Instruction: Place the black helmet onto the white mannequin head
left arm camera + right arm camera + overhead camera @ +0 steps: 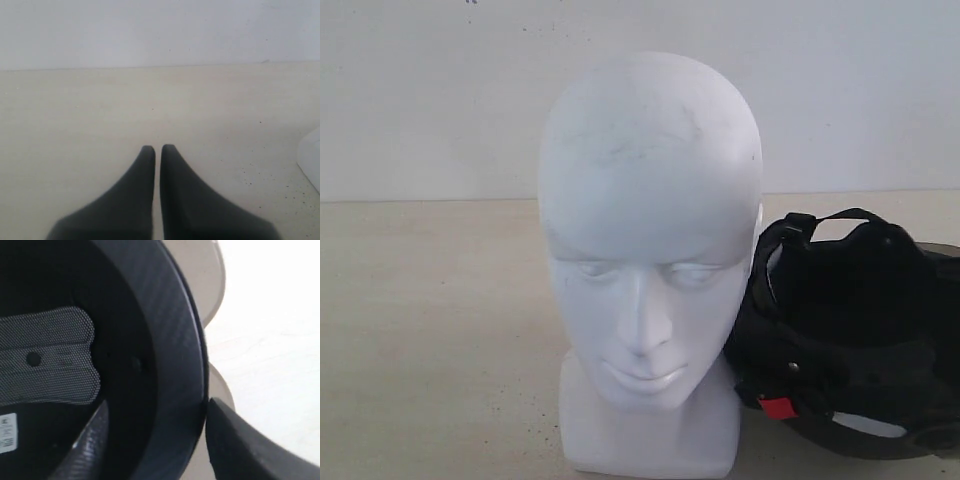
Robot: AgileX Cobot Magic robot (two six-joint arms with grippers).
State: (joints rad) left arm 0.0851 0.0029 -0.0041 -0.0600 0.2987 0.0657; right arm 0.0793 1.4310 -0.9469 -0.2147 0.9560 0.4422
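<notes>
L gripper (157,148): two matte blk fingers (140,200), broad at base, tapering to narrow rounded tips, smooth plain surfaces. R gripper (157,407): blk fingers (245,450) too, one thick wedge w/ fine grain, other blurred, greyish sheen.

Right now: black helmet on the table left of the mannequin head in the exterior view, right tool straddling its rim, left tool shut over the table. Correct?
One thing is off: the black helmet lies right of the white mannequin head, not left, as the exterior view shows. The rest holds: the right tool straddles its rim, and the left tool is shut over the table.
</notes>
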